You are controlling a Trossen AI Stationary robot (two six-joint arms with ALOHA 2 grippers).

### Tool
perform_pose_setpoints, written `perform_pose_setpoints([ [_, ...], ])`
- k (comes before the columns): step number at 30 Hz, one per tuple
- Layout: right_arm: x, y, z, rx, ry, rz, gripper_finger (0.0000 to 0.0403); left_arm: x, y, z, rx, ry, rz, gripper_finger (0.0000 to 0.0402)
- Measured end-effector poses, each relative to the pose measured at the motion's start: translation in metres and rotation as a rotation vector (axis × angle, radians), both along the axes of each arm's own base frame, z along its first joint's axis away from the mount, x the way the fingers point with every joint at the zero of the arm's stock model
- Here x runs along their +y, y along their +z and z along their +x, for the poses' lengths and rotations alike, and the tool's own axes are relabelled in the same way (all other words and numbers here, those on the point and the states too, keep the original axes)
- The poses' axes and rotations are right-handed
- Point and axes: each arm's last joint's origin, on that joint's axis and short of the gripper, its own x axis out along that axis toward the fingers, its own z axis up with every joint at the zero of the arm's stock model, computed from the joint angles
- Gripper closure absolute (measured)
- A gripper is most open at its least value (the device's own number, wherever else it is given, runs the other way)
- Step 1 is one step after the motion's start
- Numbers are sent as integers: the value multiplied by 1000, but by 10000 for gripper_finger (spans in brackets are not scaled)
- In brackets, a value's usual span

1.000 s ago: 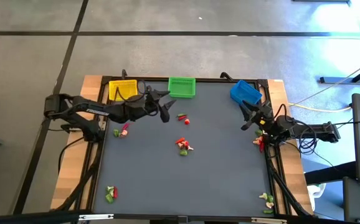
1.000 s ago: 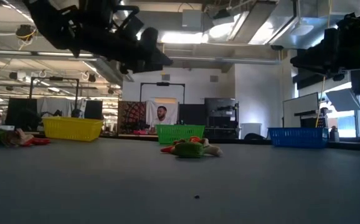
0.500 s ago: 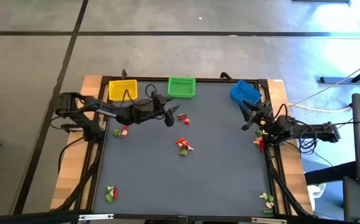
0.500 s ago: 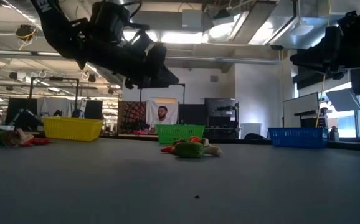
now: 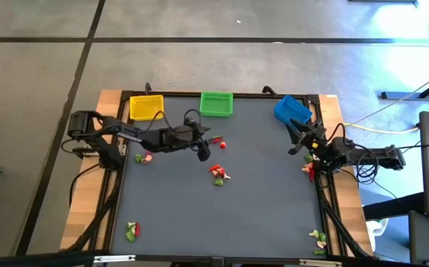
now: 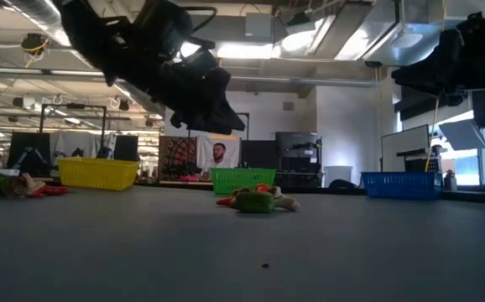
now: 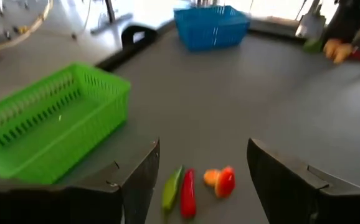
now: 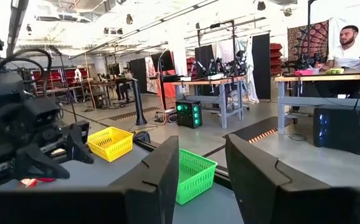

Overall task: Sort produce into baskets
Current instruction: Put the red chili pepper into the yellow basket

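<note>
Fingers of my left gripper (image 5: 204, 150) stand wide apart and hold nothing. A second ago this gripper was nearer to the green basket (image 5: 216, 104), and half a second ago it was still beside it. Now my left arm has reached further toward the middle of the grey table (image 5: 222, 215), and the gripper hangs above the small group of produce (image 5: 217, 141) that lies just in front of the green basket. In my left wrist view I see between my two fingers (image 7: 139, 180) a green pepper piece (image 7: 170, 188), a red pepper piece (image 7: 187, 194) and an orange-red piece (image 7: 222, 181), all lying on the table, and I do not touch them. In the low view my gripper (image 6: 213, 113) has come more to the centre and a little lower than before.

My right gripper (image 5: 297, 140) waits at the right edge of the table, just below the blue basket (image 5: 292, 111), and it has not moved since the earlier pictures. Its fingers (image 8: 161, 180) are partly open with a gap between them, and I see nothing in the gap.

The yellow basket (image 5: 145, 107), the green one and the blue one stay along the far edge of the table. The other produce also lies as before: a cluster in the middle (image 5: 218, 173), a small one near the left edge (image 5: 145, 157), one beside my right arm (image 5: 308, 170), and one in each near corner (image 5: 131, 231) (image 5: 318, 239).

A person (image 6: 217, 157) sits in the room behind the table.
</note>
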Motion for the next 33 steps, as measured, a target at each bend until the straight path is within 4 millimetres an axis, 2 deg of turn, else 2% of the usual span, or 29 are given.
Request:
perform_pose_setpoints([
  [7,3,-2,3,-49,159,72,269,12,-3,2,57,51,-34,164],
  [14,3,-2,3,-50,162,69,269,19,-29,16,124,74,-86,164],
  [20,3,-2,3,-46,152,66,269,20,-49,35,212,-8,-112,164],
  [25,3,-2,3,-39,152,66,269,23,-51,44,261,-9,-113,164],
  [33,3,-7,4,13,155,67,269,22,-53,42,301,-19,-107,164],
])
